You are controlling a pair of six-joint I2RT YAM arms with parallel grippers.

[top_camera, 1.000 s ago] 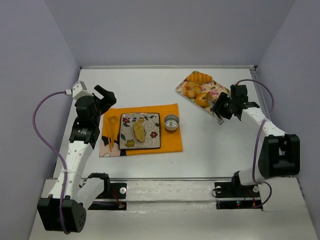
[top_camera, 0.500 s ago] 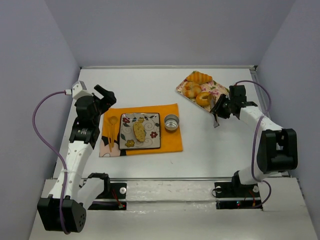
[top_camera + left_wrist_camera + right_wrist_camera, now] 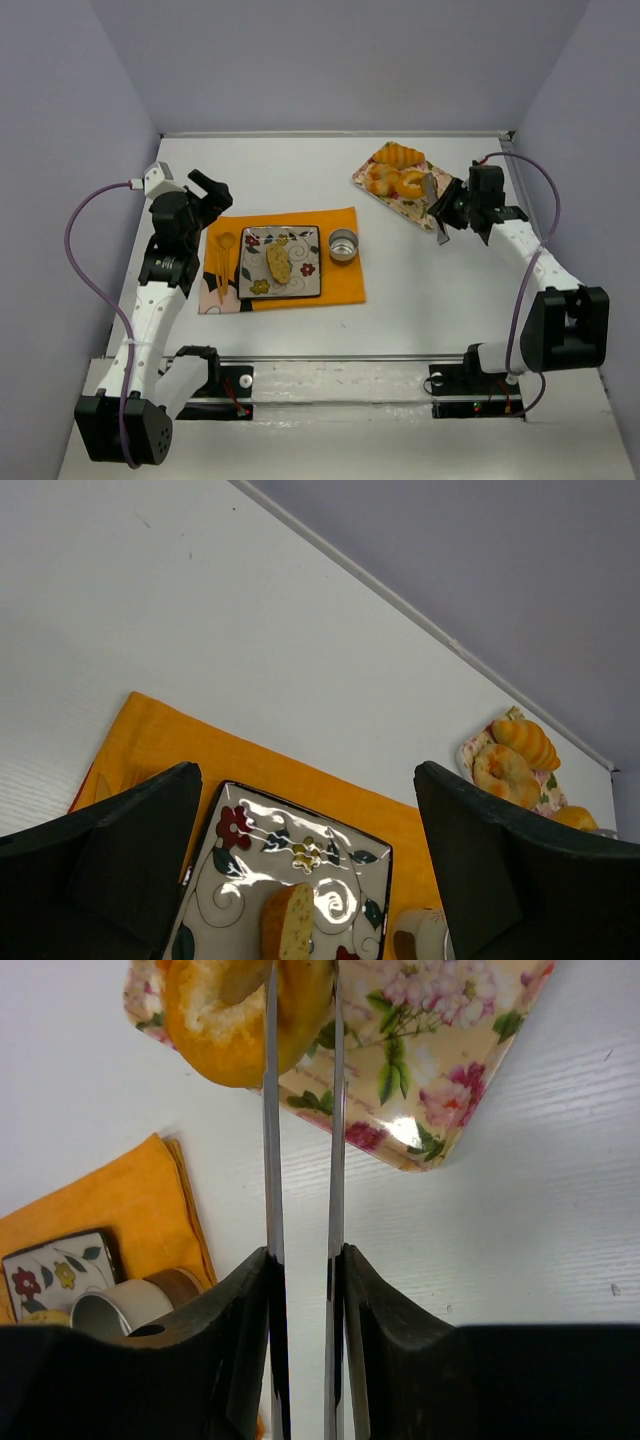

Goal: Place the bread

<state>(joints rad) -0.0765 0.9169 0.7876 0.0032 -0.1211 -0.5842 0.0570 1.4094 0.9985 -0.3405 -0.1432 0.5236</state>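
My right gripper (image 3: 303,1270) is shut on a pair of metal tongs (image 3: 272,1160), squeezing the two blades close together. The tong tips pinch a ring-shaped bread (image 3: 235,1020) at the near end of the floral tray (image 3: 440,1070). From above, the right gripper (image 3: 450,212) sits just right of the tray (image 3: 372,186), where more bread (image 3: 398,154) lies. A square flowered plate (image 3: 300,250) on the orange cloth (image 3: 345,285) carries one bread slice (image 3: 278,262). My left gripper (image 3: 205,190) hovers open behind the cloth's left end, empty; its wrist view shows the plate (image 3: 330,840) between its fingers.
A small metal cup (image 3: 343,245) stands on the cloth right of the plate. Yellow cutlery (image 3: 222,262) lies left of the plate. Grey walls enclose the table on the left, back and right.
The right gripper has squeezed the tongs shut on the ring bread and lifted it. The left arm has not moved.
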